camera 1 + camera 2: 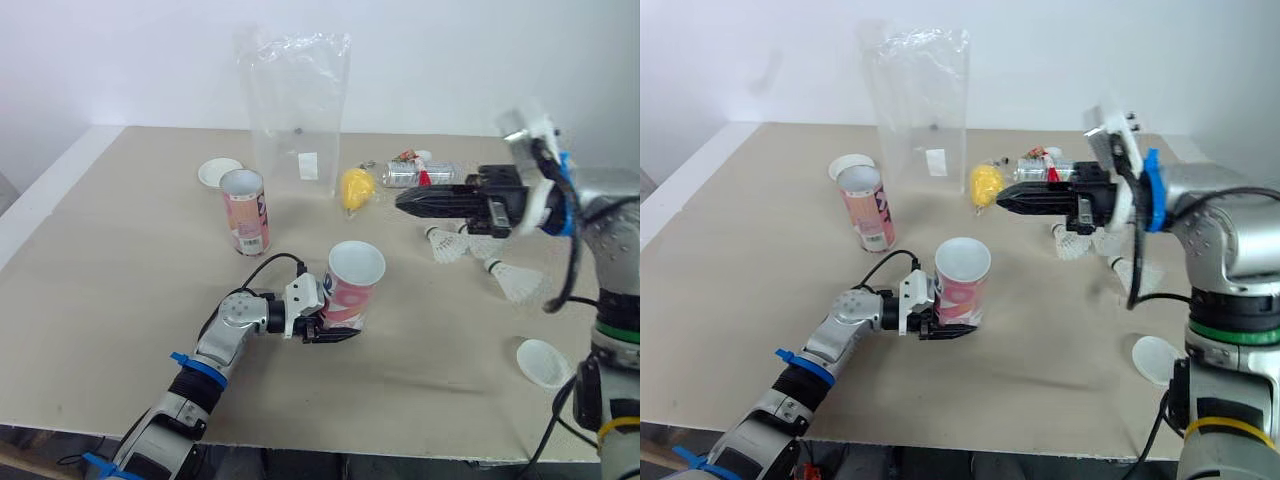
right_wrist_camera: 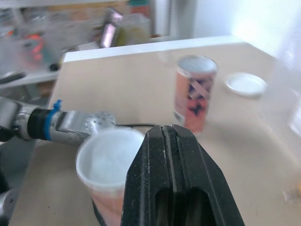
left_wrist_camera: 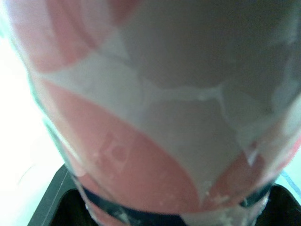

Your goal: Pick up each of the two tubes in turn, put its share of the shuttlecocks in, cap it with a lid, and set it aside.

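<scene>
Left pincer [image 1: 335, 328]: lower centre of the head view, closed around the foot of the near tube, low on the bench [image 1: 120, 260]
Near tube [image 1: 353, 283]: held with its open mouth leaning up and toward the right side of the frame; I judge this is to let a shuttlecock go in; what shows of the inside is plain white
Grip contact: in the left wrist view the tube wall is too close, so where the fingers touch it is cut off
Near lid [image 1: 543, 362]: lower right, flat on the bench, well apart from both tubes, probably waiting for the capping
Shuttlecocks [image 1: 447, 245]: right of centre, lying on the bench; the right arm covers part of them, so the count is unsure
Right pincer [image 1: 402, 200]: above them, fingers pressed together with nothing between, pointing to the frame left; it must open before it takes one
Second tube [image 1: 245, 210]: left of centre, upright; open or capped, I cannot tell
Far lid [image 1: 219, 172]: just behind it
Back row: clear bag [image 1: 297, 110] standing at upper centre, a yellow thing [image 1: 355, 188] beside it, a lying bottle [image 1: 420, 175] partly hidden
</scene>
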Available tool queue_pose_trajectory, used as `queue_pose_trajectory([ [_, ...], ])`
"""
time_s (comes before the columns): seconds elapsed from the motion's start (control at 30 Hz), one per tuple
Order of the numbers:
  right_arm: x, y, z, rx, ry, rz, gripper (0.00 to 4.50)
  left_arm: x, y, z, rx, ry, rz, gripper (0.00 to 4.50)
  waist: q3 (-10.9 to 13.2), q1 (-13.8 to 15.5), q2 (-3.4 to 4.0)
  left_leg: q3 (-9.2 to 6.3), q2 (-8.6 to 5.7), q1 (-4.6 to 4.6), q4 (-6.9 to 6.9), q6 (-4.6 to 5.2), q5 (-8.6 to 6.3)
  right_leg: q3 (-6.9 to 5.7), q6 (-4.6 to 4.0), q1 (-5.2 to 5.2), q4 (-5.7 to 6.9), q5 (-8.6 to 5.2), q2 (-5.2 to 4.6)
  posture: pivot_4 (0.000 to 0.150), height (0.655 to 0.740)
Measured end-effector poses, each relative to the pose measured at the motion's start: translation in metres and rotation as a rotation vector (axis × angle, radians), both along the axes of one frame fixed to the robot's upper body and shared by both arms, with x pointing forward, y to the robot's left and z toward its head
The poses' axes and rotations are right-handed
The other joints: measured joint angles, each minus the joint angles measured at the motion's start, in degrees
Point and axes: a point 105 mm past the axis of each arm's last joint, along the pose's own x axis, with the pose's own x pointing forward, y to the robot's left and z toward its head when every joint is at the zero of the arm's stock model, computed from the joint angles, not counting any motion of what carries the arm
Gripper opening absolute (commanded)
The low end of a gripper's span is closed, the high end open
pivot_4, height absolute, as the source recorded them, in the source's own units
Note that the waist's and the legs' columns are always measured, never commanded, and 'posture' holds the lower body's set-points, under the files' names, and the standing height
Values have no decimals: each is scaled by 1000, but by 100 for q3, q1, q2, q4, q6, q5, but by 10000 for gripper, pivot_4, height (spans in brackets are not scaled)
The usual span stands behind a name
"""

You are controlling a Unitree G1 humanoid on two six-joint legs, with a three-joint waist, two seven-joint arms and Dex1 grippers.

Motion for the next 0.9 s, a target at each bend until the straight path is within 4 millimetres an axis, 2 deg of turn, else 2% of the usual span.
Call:
queue_pose_trajectory([
  [0.07,-1,-5,-15,24,25,-48,560,0,0,0,1,-1,-1,29749,2,-5,0,5,0,-1,-2,0,0,3,2,0,0,1,0,1500,7400],
  [0.1,-3,-9,-32,36,45,-96,5031,1,1,0,3,-2,-1,35190,4,-6,3,6,-3,-2,0,2,1,6,4,-2,0,2,-1,1500,7400],
  [0.17,-16,-14,-63,-1,62,-161,8723,0,2,1,5,-3,-5,38887,5,-7,4,4,-4,-4,-4,2,2,7,10,-1,0,-1,1,1500,7400],
  [0.2,-22,-16,-75,-13,91,-171,13708,0,2,1,6,0,-7,43919,7,-7,1,3,-3,-3,-4,2,1,6,12,0,0,-2,2,1500,7400],
  [0.23,-27,-18,-87,-29,108,-188,16845,0,4,2,2,8,-9,44928,8,-17,0,4,-3,-2,-7,2,1,8,12,-2,0,-2,2,1500,7400],
  [0.33,-38,-25,-116,-83,132,-222,31007,0,6,4,-4,10,-11,45000,15,-36,-5,5,1,5,-12,2,1,7,8,-2,0,-4,5,1500,7400],
  [0.37,-41,-23,-123,-95,136,-213,36821,0,7,4,-3,10,-12,45000,16,-44,-5,6,2,7,-15,2,1,7,6,-2,0,-4,6,1500,7400],
  [0.43,-46,-11,-134,-95,131,-163,43917,0,9,4,-1,10,-15,45000,22,-75,-4,5,6,11,-17,2,1,7,1,-2,1,-5,11,1500,7400],
  [0.57,-41,4,-137,-88,80,-109,43917,-1,10,5,-2,3,-23,45000,40,-90,-27,5,5,10,-17,1,1,8,-1,-2,1,-5,10,1500,7400],
  [0.67,-36,13,-148,-102,72,-75,43917,-4,13,7,0,-15,-37,45000,57,-90,-53,2,5,8,-30,1,1,5,-6,-3,0,-10,11,1500,7400],
  [0.8,-29,27,-167,-118,71,-19,43917,-4,33,9,26,-47,-18,45000,73,-108,-50,-4,8,11,-52,0,0,4,7,-7,2,-9,18,1500,7400],
  [0.9,-24,28,-167,-118,54,-11,43917,-4,42,10,34,-51,-8,45000,80,-106,-49,-7,8,9,-56,-3,-2,4,9,-6,2,-14,19,1500,7400],
])
